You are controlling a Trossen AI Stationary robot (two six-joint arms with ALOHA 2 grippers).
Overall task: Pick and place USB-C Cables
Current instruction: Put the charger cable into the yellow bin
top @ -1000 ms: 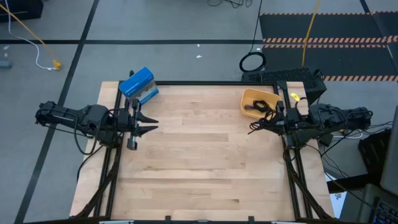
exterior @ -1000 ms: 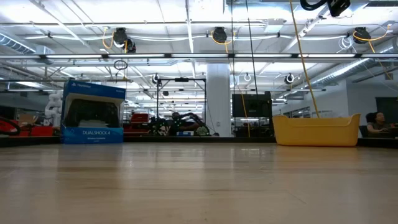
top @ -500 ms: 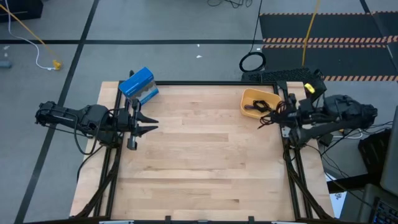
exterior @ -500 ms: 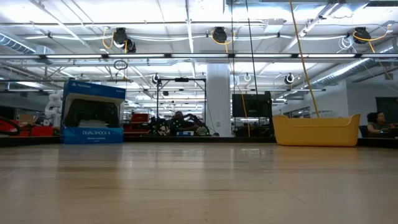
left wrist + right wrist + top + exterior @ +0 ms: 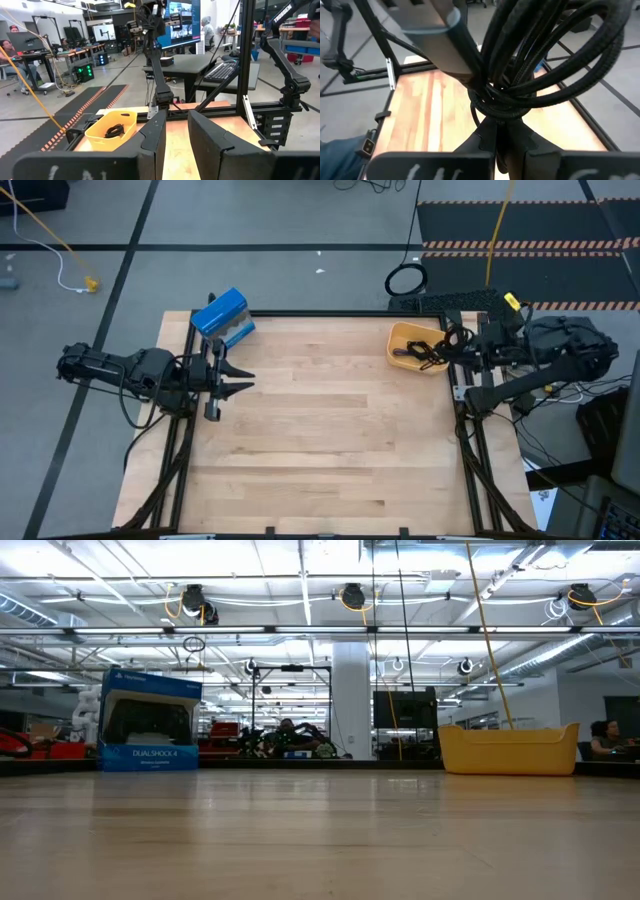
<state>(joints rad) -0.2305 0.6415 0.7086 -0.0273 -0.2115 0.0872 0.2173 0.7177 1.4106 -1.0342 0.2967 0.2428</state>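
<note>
One black USB-C cable [image 5: 441, 343] is in my right gripper [image 5: 450, 348], at the right rim of the yellow bin [image 5: 400, 333] near the table's far right corner. In the right wrist view its braided coil [image 5: 540, 60] fills the picture above my gripper [image 5: 502, 137]. Inside the bin lie a bluish-purple cable [image 5: 404, 352] and another black cable [image 5: 424, 350]. My left gripper [image 5: 236, 377] waits open near the table's left edge; its wrist view shows the open gripper [image 5: 175, 135] and the bin [image 5: 111, 131] far off. My right gripper pinches the black cable between its two fingers, shut on several bunched strands of the coil [image 5: 496, 104]. It comes from the table's right side, pointing toward the bin. The cable is lifted clear of the table and its loops spread out loosely beyond the fingertips.
A blue box [image 5: 222, 318] stands at the far left corner, seen also in the low view as the box [image 5: 150, 722]. The bin [image 5: 508, 750] shows at the low view's right. A keyboard [image 5: 460, 302] lies past the table's right side and a large black ring [image 5: 405, 280] beyond the far edge.
My right gripper, shut on the black cable, has moved from high above the table beside the bin toward the far edge and upward, carrying the cable to the bin's right rim. The cable has stayed clear of the wood. The left arm has stayed still.
</note>
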